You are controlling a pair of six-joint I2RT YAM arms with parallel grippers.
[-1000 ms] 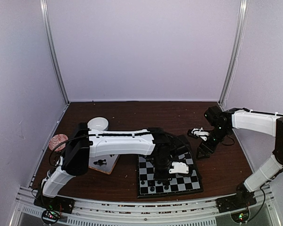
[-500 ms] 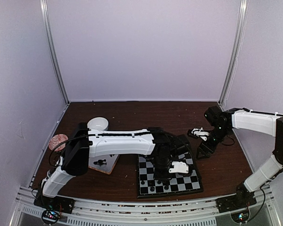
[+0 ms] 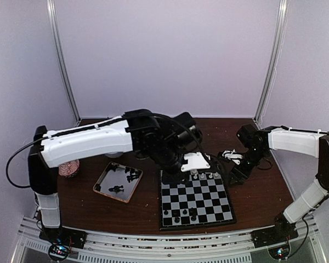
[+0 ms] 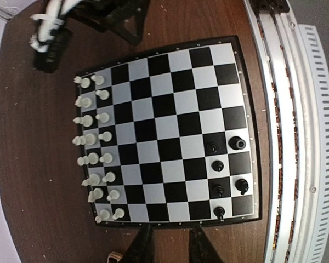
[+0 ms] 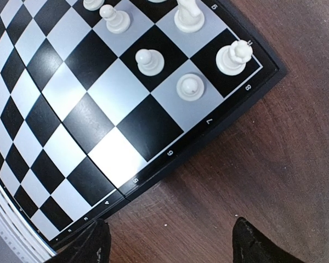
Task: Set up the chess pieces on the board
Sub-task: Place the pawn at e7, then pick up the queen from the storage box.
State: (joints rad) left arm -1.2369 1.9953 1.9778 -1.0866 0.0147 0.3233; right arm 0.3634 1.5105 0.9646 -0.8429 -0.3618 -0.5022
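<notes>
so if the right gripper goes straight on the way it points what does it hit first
The right gripper looks set to meet bare table just off the board edge, though depth is unclear.

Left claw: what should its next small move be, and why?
Probably swing the left claw over to the tray for another black piece: it hangs open and empty, white's two rows look full, and only six black pieces stand on the board.

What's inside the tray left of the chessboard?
Black chess pieces lie loose in the tray; nothing covers it, but count and types are too small to tell.
</notes>
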